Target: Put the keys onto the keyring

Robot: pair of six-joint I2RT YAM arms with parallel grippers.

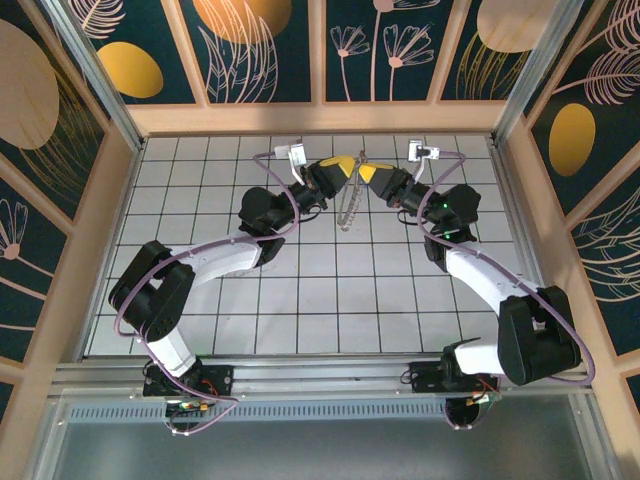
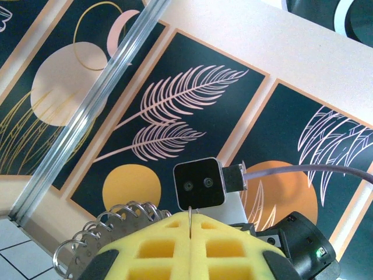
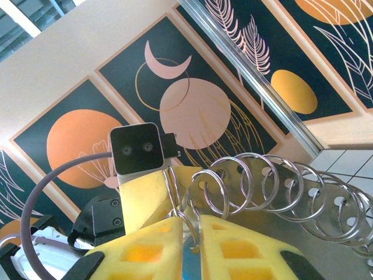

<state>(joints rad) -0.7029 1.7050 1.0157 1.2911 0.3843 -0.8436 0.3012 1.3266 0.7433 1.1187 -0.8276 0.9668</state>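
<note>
Both your arms are up at the far middle of the table (image 1: 300, 290), tips nearly meeting above the tiles.

Your left gripper (image 2: 191, 224): yellow fingers pressed flat together. A single thin wire ring stands up out of the seam between them, so it's pinching the keyring (image 1: 349, 208) by one loop. More loops curl off to the left of the pads in the left wrist view.

Your right gripper (image 3: 189, 224): fingers almost closed, with a narrow slot left between them. A blue sliver sits in that slot and looks like the head of the key (image 3: 191, 262). You can't see the blade from here. Ring wire also runs down into the same slot, so the key and the chain are touching or just beside each other right at the tips. I can't tell whether the key is threaded on.

Where the keyring is: off the table, held between the two grippers. From the top camera the rest of it hangs down as a slack strand below the tips. In the right wrist view its loops trail off to the right in an overlapping row.

Each wrist camera sees the other's camera box (image 3: 136, 149) facing it just beyond the tips
</note>
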